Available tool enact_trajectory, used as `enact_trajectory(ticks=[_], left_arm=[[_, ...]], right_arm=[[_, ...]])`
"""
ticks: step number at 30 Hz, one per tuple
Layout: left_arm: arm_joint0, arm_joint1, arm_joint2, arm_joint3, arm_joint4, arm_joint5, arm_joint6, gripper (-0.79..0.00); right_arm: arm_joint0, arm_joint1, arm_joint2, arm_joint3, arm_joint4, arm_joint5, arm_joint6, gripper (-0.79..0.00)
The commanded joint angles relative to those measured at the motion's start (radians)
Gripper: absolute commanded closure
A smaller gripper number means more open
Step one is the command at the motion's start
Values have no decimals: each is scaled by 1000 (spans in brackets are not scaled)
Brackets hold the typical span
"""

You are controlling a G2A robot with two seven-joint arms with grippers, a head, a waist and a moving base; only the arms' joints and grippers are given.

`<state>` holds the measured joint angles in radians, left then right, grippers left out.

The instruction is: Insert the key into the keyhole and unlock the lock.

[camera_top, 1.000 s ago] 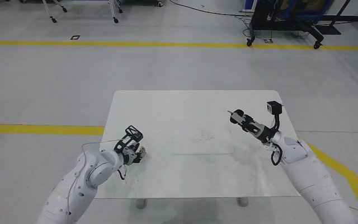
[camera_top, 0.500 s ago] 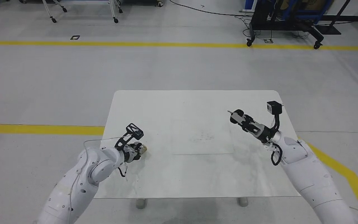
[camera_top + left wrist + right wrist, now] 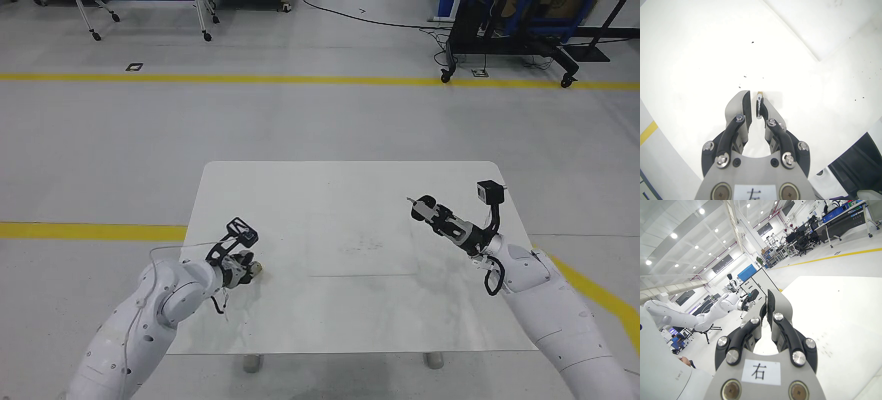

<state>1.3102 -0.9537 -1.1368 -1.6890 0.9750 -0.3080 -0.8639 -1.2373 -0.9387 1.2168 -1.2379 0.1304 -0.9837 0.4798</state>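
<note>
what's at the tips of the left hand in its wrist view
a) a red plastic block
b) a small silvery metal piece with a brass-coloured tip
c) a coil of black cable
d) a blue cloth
b: the left wrist view shows a small silvery metal piece with a brass-coloured tip lying against one pad of the left hand, above the white table.

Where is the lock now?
The lock sits between the fingers of the left gripper, touching one pad, near the table's left edge in the top view.
</note>
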Motion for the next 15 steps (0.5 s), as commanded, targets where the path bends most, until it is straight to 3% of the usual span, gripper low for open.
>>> enact_trajectory(ticks=[1, 6, 9, 15], left_arm=[[-4, -1, 4, 7, -2, -6, 1, -92], [-25, -7, 23, 34, -12, -17, -8, -86], [-38, -10, 26, 46, -9, -13, 0, 0], [-68, -15, 32, 77, -16, -26, 5, 0]], right_arm=[[0, 0, 0, 0, 0, 0, 0, 0], [0, 0, 0, 0, 0, 0, 0, 0], [0, 0, 0, 0, 0, 0, 0, 0], [0, 0, 0, 0, 0, 0, 0, 0]])
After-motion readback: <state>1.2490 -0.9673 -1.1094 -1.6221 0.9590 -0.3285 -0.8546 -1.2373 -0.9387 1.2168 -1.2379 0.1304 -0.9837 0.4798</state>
